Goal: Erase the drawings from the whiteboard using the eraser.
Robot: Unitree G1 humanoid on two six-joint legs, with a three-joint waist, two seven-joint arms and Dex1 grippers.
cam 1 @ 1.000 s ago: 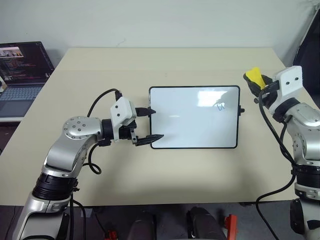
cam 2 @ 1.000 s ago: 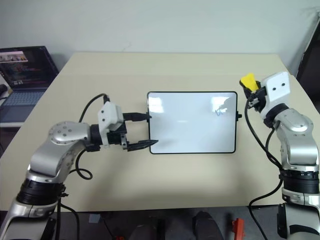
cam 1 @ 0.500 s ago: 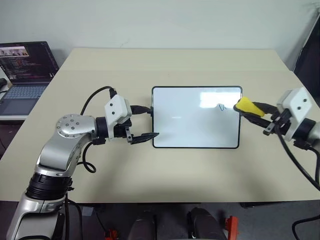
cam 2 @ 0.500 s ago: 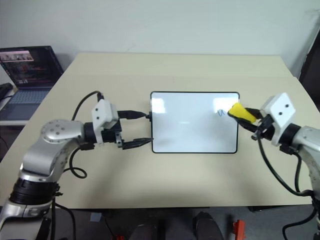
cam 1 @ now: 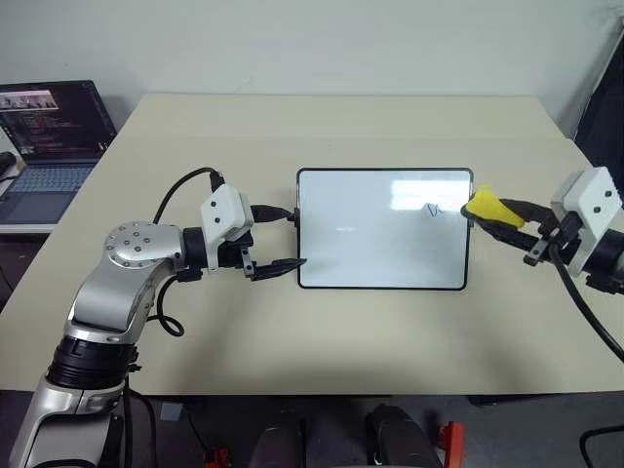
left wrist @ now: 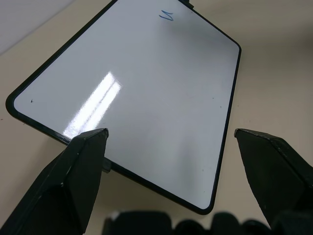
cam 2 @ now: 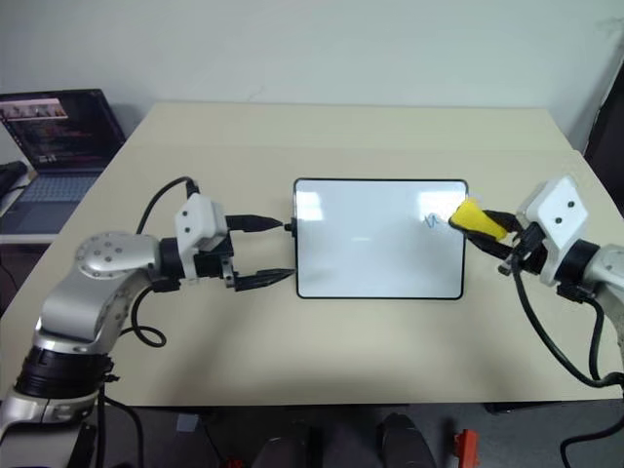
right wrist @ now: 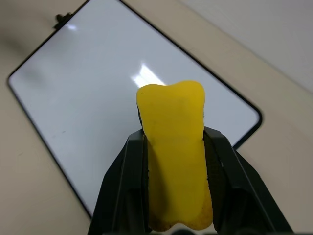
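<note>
The whiteboard (cam 1: 380,244) lies flat in the middle of the table. A small squiggle drawing (cam 1: 434,209) sits near its upper right corner, also seen in the left wrist view as drawing (left wrist: 167,16). My right gripper (cam 1: 499,216) is shut on the yellow eraser (cam 1: 484,206), whose tip hangs at the board's right edge, just right of the squiggle. I cannot tell if it touches the board. In the right wrist view the eraser (right wrist: 173,147) stands between the black fingers (right wrist: 122,186) over the whiteboard (right wrist: 98,83). My left gripper (cam 1: 292,239) is open at the board's left edge.
An open laptop (cam 1: 49,127) sits on a side surface at the far left. The beige table (cam 1: 341,136) has bare room behind and in front of the board. A cable (cam 1: 185,195) loops from the left wrist.
The right arm has pulled back and turned, bringing the eraser from beyond the board's right side onto its right edge near the squiggle. The left gripper has stayed at the left edge.
</note>
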